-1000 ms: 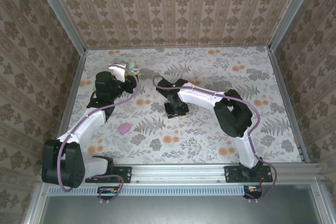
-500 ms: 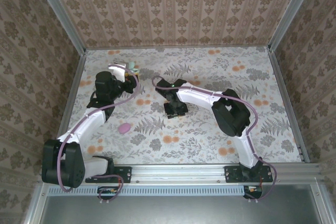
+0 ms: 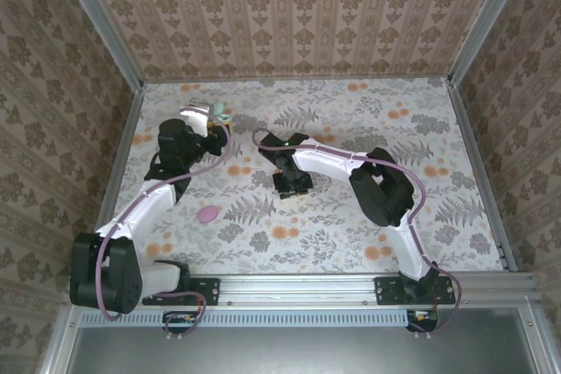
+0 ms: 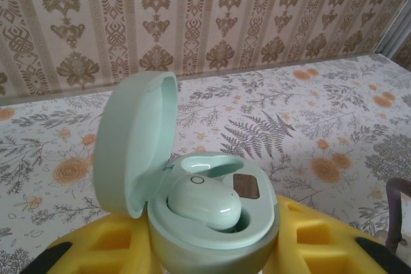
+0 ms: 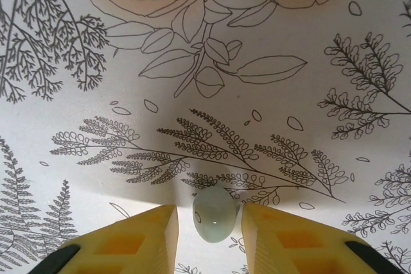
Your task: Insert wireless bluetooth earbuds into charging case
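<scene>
The charging case [image 4: 215, 251] sits low in the middle of the left wrist view, mint green, its lid [image 4: 138, 139] swung open to the left. One earbud [image 4: 204, 202] lies seated in its well. The left gripper [image 4: 212, 258] holds the case, its yellow fingers [image 4: 106, 248] pressed against the body on both sides.

The second earbud [image 5: 214, 215] lies on the table [image 5: 128, 171] at the bottom centre of the right wrist view. The right gripper [image 5: 209, 222] straddles it, jaws narrow, with a sliver of table showing between each finger and the earbud.

From above, the left gripper [image 3: 210, 118] and case [image 3: 220, 115] are at the upper left of the table [image 3: 368, 129], and the right gripper [image 3: 292, 184] is near the centre. A small pink object [image 3: 208, 214] lies lower left of it.
</scene>
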Available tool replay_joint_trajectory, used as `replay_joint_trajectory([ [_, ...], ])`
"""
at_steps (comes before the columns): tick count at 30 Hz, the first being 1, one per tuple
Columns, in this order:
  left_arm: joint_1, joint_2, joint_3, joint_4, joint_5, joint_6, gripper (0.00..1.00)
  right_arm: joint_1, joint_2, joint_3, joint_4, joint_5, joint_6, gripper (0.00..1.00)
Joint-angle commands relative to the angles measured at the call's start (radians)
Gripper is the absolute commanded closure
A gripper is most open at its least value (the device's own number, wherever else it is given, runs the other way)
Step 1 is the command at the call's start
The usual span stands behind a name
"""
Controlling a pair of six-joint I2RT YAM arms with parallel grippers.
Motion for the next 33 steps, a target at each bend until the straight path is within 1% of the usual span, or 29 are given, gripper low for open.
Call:
replay_joint_trajectory([
  [1, 0.005, -0.012, 0.013, 0.019, 0.008, 0.003, 0.78, 0.009, 0.020, 0.021, -0.026, 0.013, -0.012, 0.66],
  [6, 0.006, -0.012, 0.012, 0.019, 0.009, 0.001, 0.78, 0.010, 0.020, 0.019, -0.033, 0.046, -0.016, 0.67],
  [9, 0.005, -0.011, 0.013, 0.019, 0.009, 0.002, 0.78, 0.009, 0.026, 0.021, -0.030, 0.049, -0.019, 0.68],
  [33, 0.007, -0.012, 0.019, 0.015, 0.008, 0.000, 0.78, -0.002, 0.051, 0.041, -0.037, 0.084, -0.042, 0.72],
])
